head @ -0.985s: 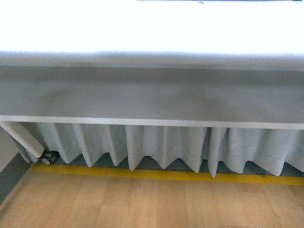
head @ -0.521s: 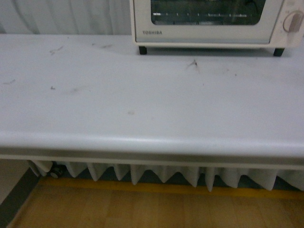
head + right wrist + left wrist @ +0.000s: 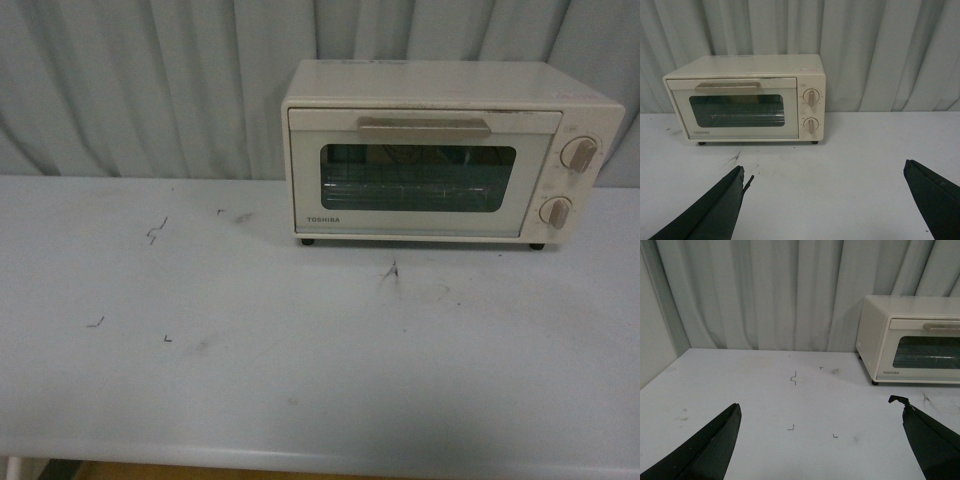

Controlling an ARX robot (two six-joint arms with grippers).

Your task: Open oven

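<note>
The cream-white oven (image 3: 450,150) stands at the back right of the white table (image 3: 250,380), its glass door shut and the beige bar handle (image 3: 424,127) across the top of the door. Two round knobs (image 3: 578,152) sit on its right side. No arm shows in the front view. In the left wrist view the oven (image 3: 912,342) lies far off to one side, and my left gripper (image 3: 820,412) is open over bare table. In the right wrist view the oven (image 3: 745,97) faces me, with my right gripper (image 3: 824,172) open and well short of it.
A pleated grey curtain (image 3: 150,90) hangs right behind the table and the oven. Small dark marks (image 3: 155,232) dot the tabletop. A pale wall (image 3: 652,340) borders the table's far left side in the left wrist view.
The front view has swung upward, from the table's edge, skirt and floor, past the tabletop, to the whole oven and the curtain behind it.
</note>
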